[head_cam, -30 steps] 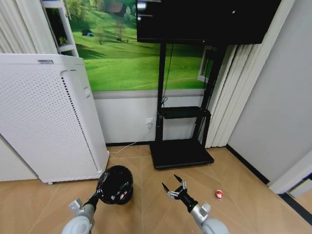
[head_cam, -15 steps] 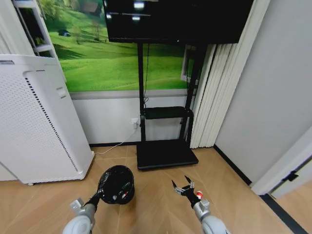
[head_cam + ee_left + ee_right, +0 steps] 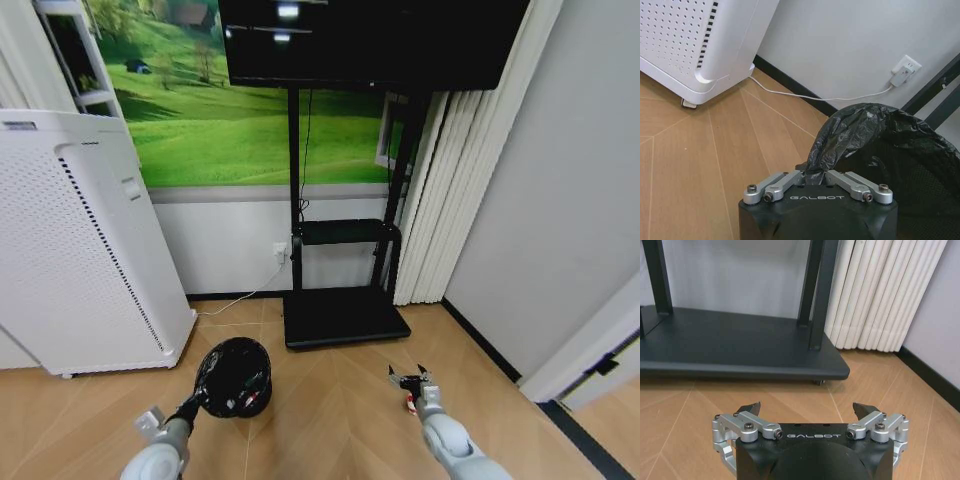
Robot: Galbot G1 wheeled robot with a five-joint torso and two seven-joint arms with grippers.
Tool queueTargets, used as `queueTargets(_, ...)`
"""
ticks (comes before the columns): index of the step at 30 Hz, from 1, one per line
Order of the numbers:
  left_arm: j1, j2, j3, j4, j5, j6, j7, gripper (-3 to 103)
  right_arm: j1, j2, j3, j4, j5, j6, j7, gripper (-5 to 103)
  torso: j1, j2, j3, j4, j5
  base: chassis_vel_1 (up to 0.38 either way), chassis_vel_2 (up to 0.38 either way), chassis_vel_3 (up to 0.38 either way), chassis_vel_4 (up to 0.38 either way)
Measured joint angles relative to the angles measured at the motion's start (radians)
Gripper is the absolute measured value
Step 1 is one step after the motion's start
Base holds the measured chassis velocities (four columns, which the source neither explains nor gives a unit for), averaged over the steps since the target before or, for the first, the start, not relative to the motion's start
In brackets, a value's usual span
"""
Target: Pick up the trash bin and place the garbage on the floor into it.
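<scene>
Two grippers at work, each with its own job. Left gripper (image 3: 817, 176): fingers pinched tight on the rim of the trash bin (image 3: 235, 377), clamping the black liner bag (image 3: 840, 135) bunched over the mesh edge. Bin hanging just beyond the fingertips, mouth tipped toward the head camera, so the opening stays reachable while carried. Grip on the rim rather than the body, probably because the wall is too wide for the fingers to span. Red-and-white scraps visible inside the bin, near its lower wall.

Right gripper (image 3: 410, 379): fingers spread wide, nothing between them, held low over the floor (image 3: 330, 430). One piece of garbage (image 3: 410, 404), a small red-and-white lump, lying just behind and below the fingertips in the head view, partly hidden by the wrist. Whether touching the fingers: cannot tell. Open stance suited to closing around so small a lump, judged a reach for it.

Ahead of the right fingertips in the wrist view, the black base of the TV stand (image 3: 735, 347) and pleated white curtain (image 3: 885, 290). Beyond the left fingertips, white air purifier (image 3: 695, 40) and a white cable (image 3: 805, 95) running to a wall socket, well clear of the bin.
</scene>
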Motion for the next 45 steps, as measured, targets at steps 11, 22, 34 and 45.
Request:
queueTargets(11,0.007,-0.001,0.014,-0.006,0.008,-0.002,0.004,4,-0.042,0.021,0.002,0.016,-0.058,0.038,-0.020,100,0.000,0.000,0.000,0.0000,-0.0002,-0.044,-0.038,0.045,0.045)
queueTargets(22,0.019,-0.010,-0.020,-0.009,0.007,-0.005,0.004,4,-0.042,0.081,-0.029,-0.066,-0.139,0.083,-0.035,100,0.000,0.000,0.000,-0.0003,-0.0001,-0.176,-0.184,0.166,0.169)
queueTargets(34,0.135,0.002,-0.232,-0.031,0.073,-0.018,0.077,4,0.055,0.185,-0.066,-0.262,-0.201,0.057,-0.020,96,0.000,0.000,0.000,0.0004,0.0000,0.031,0.036,-0.007,-0.027)
queueTargets(45,0.155,0.000,-0.282,0.003,0.085,-0.021,0.148,4,0.131,0.225,-0.064,-0.441,-0.259,0.061,-0.025,96,0.000,0.000,0.000,0.0000,-0.0001,0.000,0.000,0.000,0.000)
